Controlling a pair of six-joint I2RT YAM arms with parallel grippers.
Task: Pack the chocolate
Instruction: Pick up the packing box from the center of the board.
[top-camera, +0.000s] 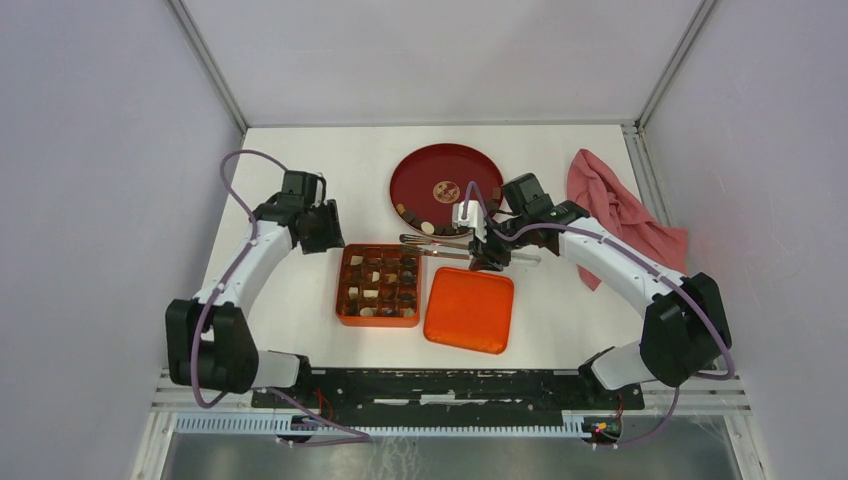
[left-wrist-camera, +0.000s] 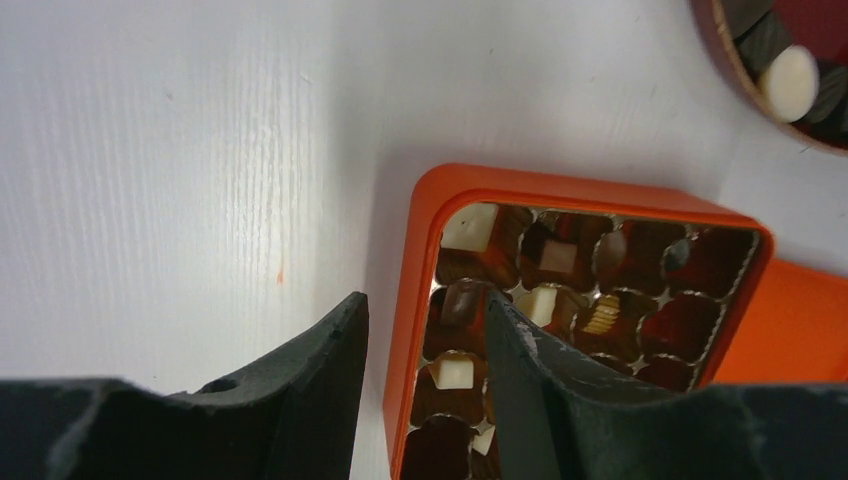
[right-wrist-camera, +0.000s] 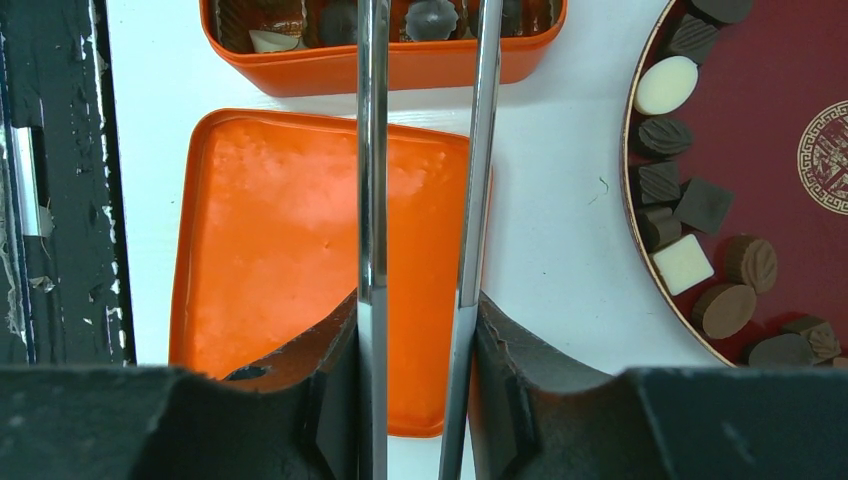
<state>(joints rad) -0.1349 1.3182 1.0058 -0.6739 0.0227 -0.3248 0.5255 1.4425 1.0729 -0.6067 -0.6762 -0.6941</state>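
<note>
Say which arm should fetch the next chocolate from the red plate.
Right. The right pincer grips the metal tongs beside the round red plate of chocolate pieces; the left pincer hovers above a corner of the orange compartment box.

The left arm (top-camera: 245, 265) bends at the elbow and reaches forward and inward from the near left. Its wrist is pitched down, so the left gripper (left-wrist-camera: 425, 305) points at the table with its dark fingers (left-wrist-camera: 300, 370) parted. The right arm (top-camera: 620, 265) mirrors it from the near right, and the right gripper (right-wrist-camera: 415, 310) clamps metal tongs (right-wrist-camera: 372, 150), one finger against each blade.
</note>
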